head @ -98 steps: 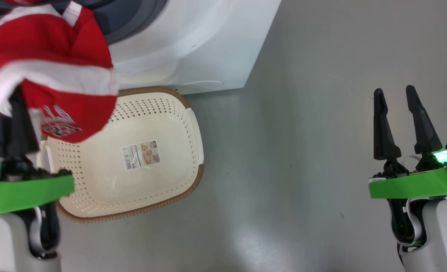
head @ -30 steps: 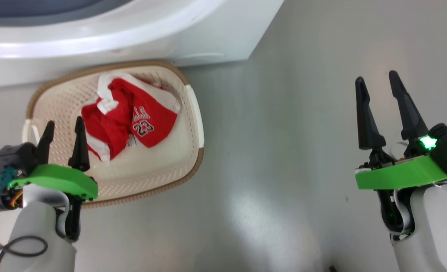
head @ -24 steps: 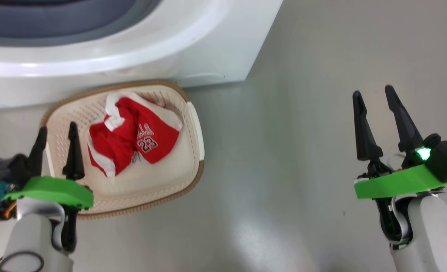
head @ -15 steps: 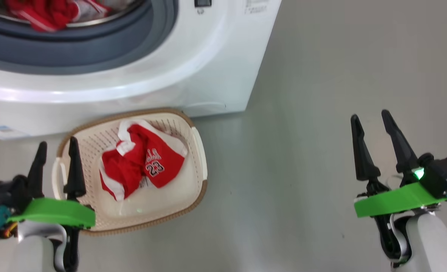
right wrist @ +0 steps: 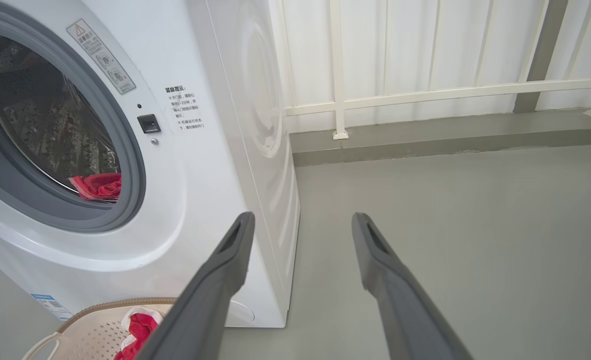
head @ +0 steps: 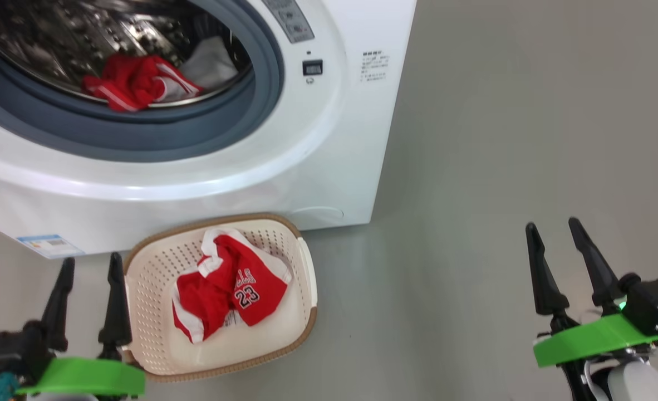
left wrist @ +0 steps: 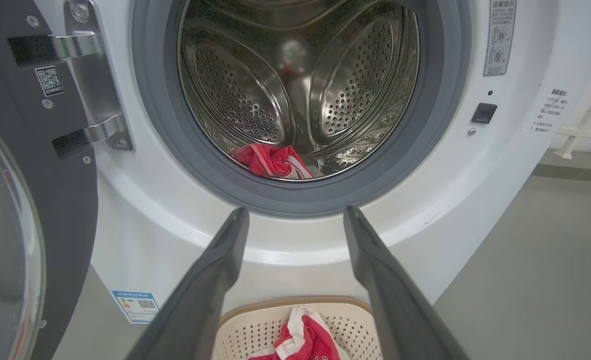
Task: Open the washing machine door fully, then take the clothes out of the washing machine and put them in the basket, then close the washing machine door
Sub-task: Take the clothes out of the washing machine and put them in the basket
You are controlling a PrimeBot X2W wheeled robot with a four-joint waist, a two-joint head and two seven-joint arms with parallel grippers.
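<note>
Left gripper [head: 92, 260]: jaws wide, empty. The basket [head: 308, 267] sits just right of it, holding a red jersey [head: 240, 284] marked 23. More clothes [head: 134, 86] lie ahead in the washing machine [head: 329, 156]. The washing machine door [left wrist: 60, 200] stands open to its left. Right gripper [head: 551, 224]: jaws wide, empty.

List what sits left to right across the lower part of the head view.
left gripper, jaws open → basket with the red jersey inside → bare floor → right gripper, jaws open
</note>
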